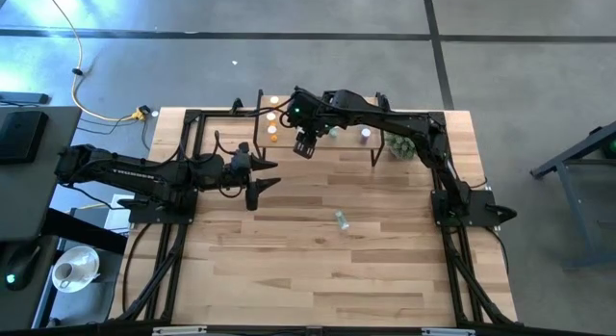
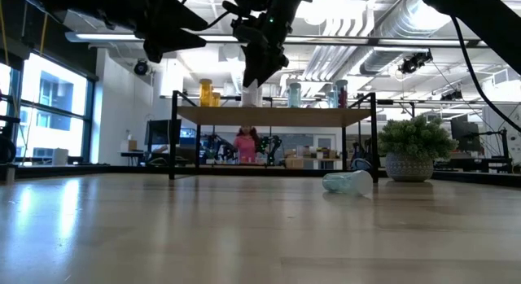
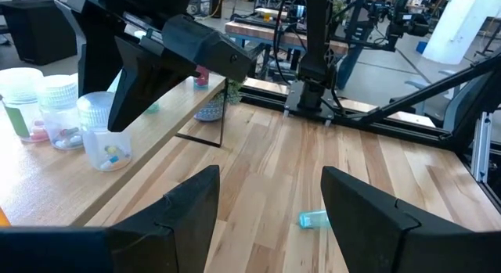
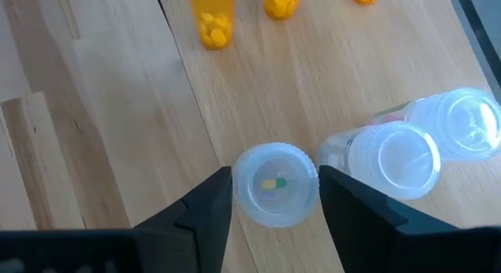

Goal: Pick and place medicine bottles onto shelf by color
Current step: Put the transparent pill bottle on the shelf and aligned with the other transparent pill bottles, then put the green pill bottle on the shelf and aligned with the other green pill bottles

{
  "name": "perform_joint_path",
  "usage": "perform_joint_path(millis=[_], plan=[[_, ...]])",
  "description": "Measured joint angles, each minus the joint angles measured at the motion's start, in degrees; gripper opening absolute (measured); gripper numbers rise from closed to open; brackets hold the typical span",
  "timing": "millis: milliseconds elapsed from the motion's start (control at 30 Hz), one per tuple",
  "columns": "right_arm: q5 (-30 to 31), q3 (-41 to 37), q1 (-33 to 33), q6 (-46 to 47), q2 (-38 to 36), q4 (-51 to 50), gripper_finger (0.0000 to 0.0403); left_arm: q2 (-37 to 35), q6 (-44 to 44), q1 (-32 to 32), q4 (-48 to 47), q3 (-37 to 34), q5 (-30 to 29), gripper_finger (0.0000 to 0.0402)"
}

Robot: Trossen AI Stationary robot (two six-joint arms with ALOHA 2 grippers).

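Note:
The shelf (image 2: 326,115) stands at the table's far middle. On it are orange bottles (image 4: 214,21) at its left end and several clear, pink and blue bottles. My right gripper (image 4: 274,187) reaches over the shelf and is shut on a clear white-capped bottle (image 3: 106,140) standing on the board beside two other white-capped bottles (image 4: 391,159). A blue-tinted bottle (image 1: 340,219) lies on its side on the tabletop, also in the low view (image 2: 348,182). My left gripper (image 1: 265,177) hovers open and empty left of the table's middle. My right gripper pinches the clear bottle's white cap (image 4: 274,184) between its two fingers, one on each side. The fingers come from above, pointing down. The bottle stands upright with its base on the shelf board (image 4: 117,109).
A spiky green plant in a pot (image 2: 411,150) stands by the shelf's right end. Black rails (image 1: 192,163) frame the table's left, right and far sides. Bare tabletop lies in front of the shelf around the fallen bottle (image 3: 313,219).

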Motion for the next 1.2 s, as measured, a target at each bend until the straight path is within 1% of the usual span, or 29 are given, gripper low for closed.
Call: perform_joint_path(millis=[67,200,267,567,667,933,1067,1200], plan=[[0.2,0.0,0.0,0.0,0.0,0.0,0.0181,0.0,0.0,0.0,0.0,0.0,0.0,0.0213],[4.7,0.0,0.0,0.5,0.0,-0.1,0.0181,0.0,0.0,0.0,0.0,0.0,0.0,0.0213],[5.5,0.0,0.0,0.4,0.0,-0.4,0.0181,0.0,0.0,0.0,0.0,0.0,0.0,0.0213],[5.2,0.0,0.0,0.1,0.0,-1.7,0.0181,0.0,0.0,0.0,0.0,0.0,0.0,0.0213],[4.3,0.2,0.0,0.0,0.0,-2.2,0.0181,0.0,0.0,0.0,0.0,0.0,0.0,0.0213],[3.3,6.6,1.1,0.6,-0.2,-5.6,0.0181,0.0,0.0,0.0,0.0,0.0,0.0,0.0213],[2.8,6.3,2.5,0.5,-1.4,-7.2,0.0181,0.0,0.0,0.0,-0.1,0.0,0.0,0.0213],[0.8,6.5,4.0,0.4,-2.1,-10.0,0.0181,0.0,0.0,0.0,-0.3,0.0,0.0,0.0213]])
